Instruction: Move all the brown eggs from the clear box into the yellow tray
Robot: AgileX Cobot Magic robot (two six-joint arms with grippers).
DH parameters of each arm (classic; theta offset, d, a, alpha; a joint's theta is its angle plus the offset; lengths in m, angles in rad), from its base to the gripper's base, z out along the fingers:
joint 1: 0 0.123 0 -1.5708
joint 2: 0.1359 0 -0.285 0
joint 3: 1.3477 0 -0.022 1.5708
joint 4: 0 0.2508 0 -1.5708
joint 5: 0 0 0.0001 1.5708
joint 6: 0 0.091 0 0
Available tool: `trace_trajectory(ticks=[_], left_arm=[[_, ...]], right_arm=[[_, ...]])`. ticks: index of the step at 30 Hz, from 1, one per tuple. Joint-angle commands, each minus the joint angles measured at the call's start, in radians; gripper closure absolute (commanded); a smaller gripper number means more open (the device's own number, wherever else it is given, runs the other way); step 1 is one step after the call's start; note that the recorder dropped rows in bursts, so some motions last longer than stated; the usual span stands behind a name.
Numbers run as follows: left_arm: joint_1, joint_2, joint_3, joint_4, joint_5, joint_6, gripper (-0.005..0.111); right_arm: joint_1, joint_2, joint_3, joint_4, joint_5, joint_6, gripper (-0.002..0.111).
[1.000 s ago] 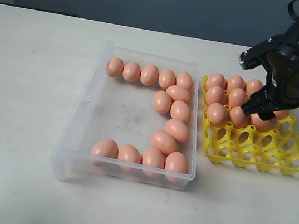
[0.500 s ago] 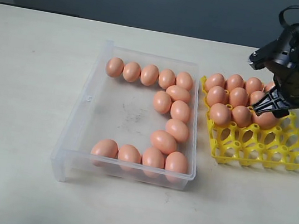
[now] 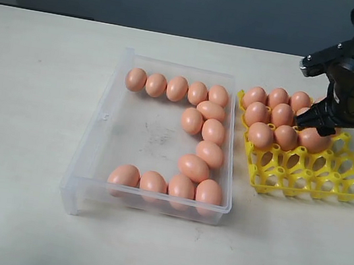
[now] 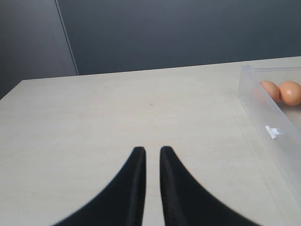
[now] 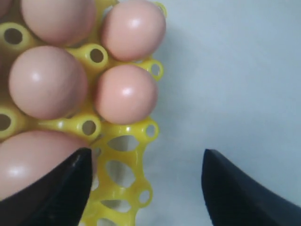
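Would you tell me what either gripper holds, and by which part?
Nothing: right gripper open above the yellow plastic egg tray, left gripper shut and empty.

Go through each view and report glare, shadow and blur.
Exterior view: soft, even light, sharp throughout; a faint shadow lies along the clear box front, and the right gripper reads as a dark mass. Left wrist view: table crisp, left gripper a black silhouette with soft edges. Right wrist view: very close; brown eggs carry small white highlights, fingertips are blurred, yellow tray slightly soft.
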Motion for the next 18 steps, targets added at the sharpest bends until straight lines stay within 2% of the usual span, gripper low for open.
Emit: trace_trajectory(ticks=[1, 10, 18], left_arm=[[0.000, 0.001, 0.005, -0.002, -0.012, -0.001, 0.095], [0.000, 0.001, 0.005, -0.002, -0.012, -0.001, 0.095], [0.000, 0.001, 0.005, -0.002, -0.012, -0.001, 0.095]], right_arm=[[-0.008, -0.001, -0.004, 0.010, -0.017, -0.015, 0.044], [-0.008, 0.088, -0.004, 0.053, 0.007, -0.033, 0.044], [-0.008, 0.078, -0.004, 0.051, 0.033, -0.036, 0.044]])
